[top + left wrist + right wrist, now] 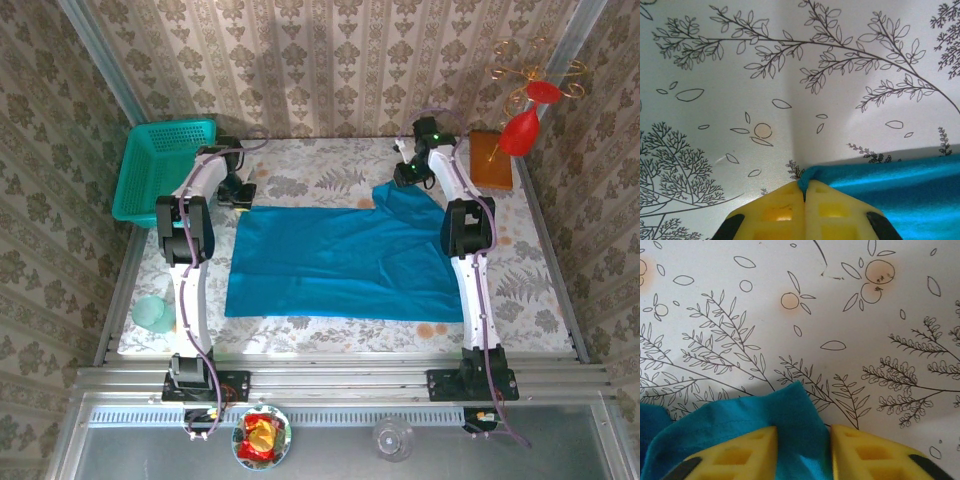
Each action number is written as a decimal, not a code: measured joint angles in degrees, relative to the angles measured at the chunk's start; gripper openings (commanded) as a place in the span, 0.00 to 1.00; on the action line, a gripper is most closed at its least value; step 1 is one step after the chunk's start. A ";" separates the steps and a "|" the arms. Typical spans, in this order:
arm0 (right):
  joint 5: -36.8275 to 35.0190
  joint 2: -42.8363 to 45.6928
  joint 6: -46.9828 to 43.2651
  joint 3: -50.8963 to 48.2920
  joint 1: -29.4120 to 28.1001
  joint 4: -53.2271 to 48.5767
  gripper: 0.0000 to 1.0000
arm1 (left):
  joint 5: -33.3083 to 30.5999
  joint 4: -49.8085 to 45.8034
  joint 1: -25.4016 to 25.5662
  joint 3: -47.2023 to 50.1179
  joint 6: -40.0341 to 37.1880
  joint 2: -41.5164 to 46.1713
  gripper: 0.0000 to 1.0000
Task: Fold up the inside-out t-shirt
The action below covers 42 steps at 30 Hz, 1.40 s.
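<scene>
The blue-teal inside-out t-shirt (340, 260) lies spread flat across the middle of the table. My left gripper (240, 195) is at its far left corner. In the left wrist view the yellow fingers (785, 210) of that gripper (805, 184) are shut on a bunched corner of the t-shirt (900, 185). My right gripper (405, 178) is at the shirt's raised far right corner. In the right wrist view this gripper (804, 430) is open, its yellow fingers (745, 452) apart, with a flap of the t-shirt (790, 407) lying between them.
A teal mesh basket (160, 165) stands at the far left and an orange-brown block (490, 160) at the far right, beside a red ornament (522, 125). A pale green cup (153, 312) sits near the left edge. A snack bowl (262, 437) and a glass (392, 437) are below the table's rail.
</scene>
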<state>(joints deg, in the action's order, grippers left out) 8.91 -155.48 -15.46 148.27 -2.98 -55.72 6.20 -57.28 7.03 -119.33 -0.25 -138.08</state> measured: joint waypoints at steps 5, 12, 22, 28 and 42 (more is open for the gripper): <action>-0.09 -0.35 0.59 0.52 -0.07 0.09 0.15 | 0.00 0.00 -0.02 0.00 -0.04 0.00 0.01; -2.10 -0.37 2.60 0.68 -0.46 0.42 0.00 | 0.00 0.02 -0.02 0.02 -0.04 0.02 0.00; -5.97 11.19 7.41 -12.22 0.92 6.29 0.00 | 0.11 3.26 -1.81 5.70 0.02 5.86 0.00; -5.95 20.96 8.41 -18.34 2.38 10.19 0.00 | 1.01 6.75 -2.25 8.15 0.04 10.54 0.00; -6.08 32.24 10.64 -35.58 2.32 13.42 0.00 | 2.67 18.69 -2.25 23.71 2.27 22.53 0.00</action>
<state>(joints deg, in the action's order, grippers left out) 2.83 -123.24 -4.82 112.68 -0.67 -42.30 8.86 -38.59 4.78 -95.61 2.02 -115.55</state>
